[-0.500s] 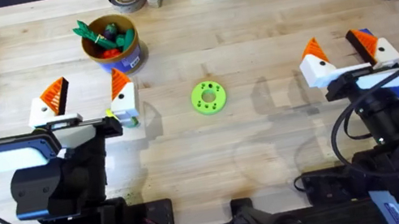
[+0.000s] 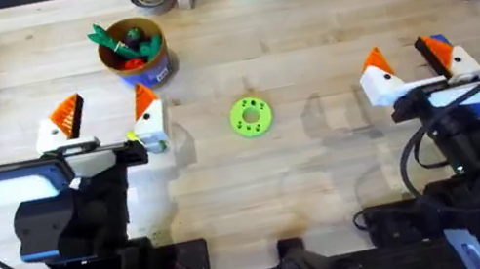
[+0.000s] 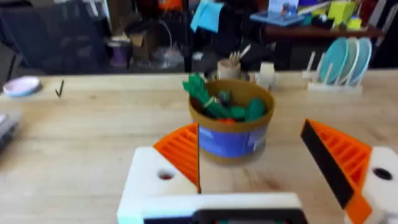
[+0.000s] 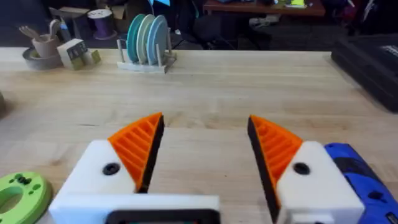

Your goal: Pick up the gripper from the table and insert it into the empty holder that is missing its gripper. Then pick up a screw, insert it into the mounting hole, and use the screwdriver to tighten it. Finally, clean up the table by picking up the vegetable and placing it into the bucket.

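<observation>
We see both grippers low over the desk [image 2: 308, 73], each with its 2 fingers spread wide and empty. The left gripper [image 2: 108, 118] sits just short of the bucket [image 2: 135, 56], which holds green and red toy vegetables. The right gripper [image 2: 411, 65] hovers well apart from the green disc [image 2: 251, 117].

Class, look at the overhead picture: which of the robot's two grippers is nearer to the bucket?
Left. The left gripper sits just in front of the bucket, slightly to its left; the right gripper is far across the table.
</observation>
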Motion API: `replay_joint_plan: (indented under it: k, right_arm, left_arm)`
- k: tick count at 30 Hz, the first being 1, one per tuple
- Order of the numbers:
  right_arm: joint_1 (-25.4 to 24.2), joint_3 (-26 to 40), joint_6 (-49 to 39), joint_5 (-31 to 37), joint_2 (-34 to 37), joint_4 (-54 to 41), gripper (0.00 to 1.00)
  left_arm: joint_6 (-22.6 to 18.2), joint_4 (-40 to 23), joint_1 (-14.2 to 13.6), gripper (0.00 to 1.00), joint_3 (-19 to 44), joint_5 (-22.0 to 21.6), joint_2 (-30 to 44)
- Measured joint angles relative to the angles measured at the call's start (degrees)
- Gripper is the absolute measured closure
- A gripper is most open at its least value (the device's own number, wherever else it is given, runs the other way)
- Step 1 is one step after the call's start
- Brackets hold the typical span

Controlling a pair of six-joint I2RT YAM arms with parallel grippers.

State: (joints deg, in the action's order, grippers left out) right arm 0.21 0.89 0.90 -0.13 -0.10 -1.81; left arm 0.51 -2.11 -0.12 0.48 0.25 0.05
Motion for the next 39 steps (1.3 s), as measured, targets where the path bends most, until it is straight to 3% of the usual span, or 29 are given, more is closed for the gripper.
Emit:
replay_joint_plan:
  k: [4, 11, 21, 26, 33, 39]
  right_arm:
    - [0.0, 2.6, 0.9, -0.9, 0.1, -5.8, 0.142]
    - [0.0, 13.0, 1.5, -1.9, 5.0, -21.6, 0.143]
    - [0.0, 36.8, 1.7, -2.5, 23.4, -37.5, 0.143]
    - [0.0, 46.2, 1.6, -2.5, 32.4, -41.6, 0.142]
    - [0.0, 49.0, 1.6, -2.5, 35.3, -42.1, 0.143]
    - [0.0, 49.0, 2.4, -2.5, 35.3, -42.2, 0.142]
  left_arm:
    - [0.0, -7.9, 0.0, 0.008, 2.4, -0.3, 0.1]
    - [0.0, -24.9, 0.0, 0.008, 18.2, -2.8, 5.5]
    - [1.0, -47.2, 0.0, 0.007, 45.0, -3.3, 26.1]
    - [4.2, -51.7, -0.1, 0.007, 54.6, -1.8, 37.0]
    - [6.2, -55.5, -0.3, 0.007, 57.3, 2.3, 43.0]
    - [11.8, -59.3, -0.3, 0.007, 57.3, 3.3, 46.4]
